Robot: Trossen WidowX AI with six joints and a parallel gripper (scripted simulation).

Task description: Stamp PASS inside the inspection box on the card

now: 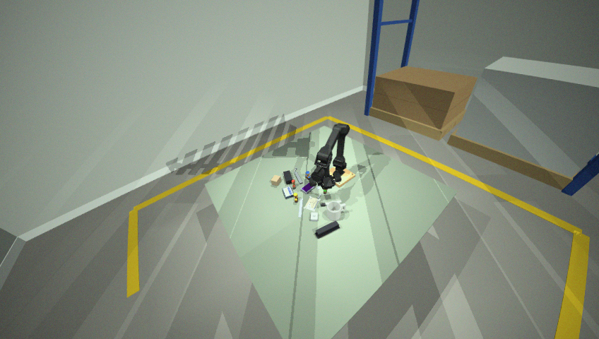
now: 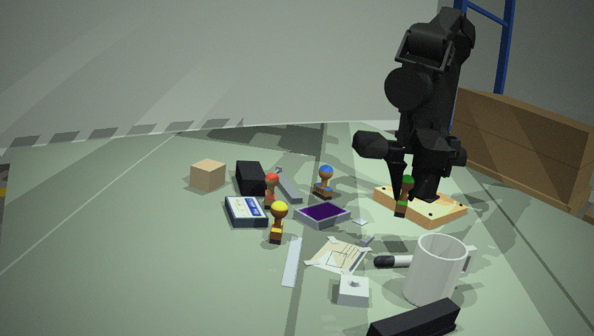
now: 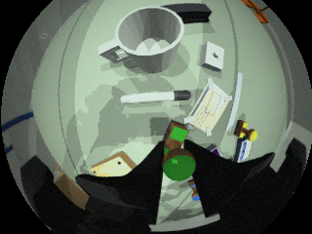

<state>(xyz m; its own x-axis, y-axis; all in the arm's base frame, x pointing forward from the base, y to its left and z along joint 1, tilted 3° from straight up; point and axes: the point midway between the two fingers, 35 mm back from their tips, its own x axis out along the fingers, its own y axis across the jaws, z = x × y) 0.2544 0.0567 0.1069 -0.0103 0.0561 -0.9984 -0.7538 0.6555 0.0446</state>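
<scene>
Gripper [image 2: 401, 183] is clamping the green-topped PASS stamp [image 2: 403, 196] by its 1 narrow neck; it looks light, rigid, top-heavy, hanging upright below the fingers.

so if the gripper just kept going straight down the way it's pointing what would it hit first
The gripper points down, shut on the green stamp. The stamp's base would probably meet the bench first, near the front edge of the wooden board. Whether it would clip that edge is unclear.
</scene>
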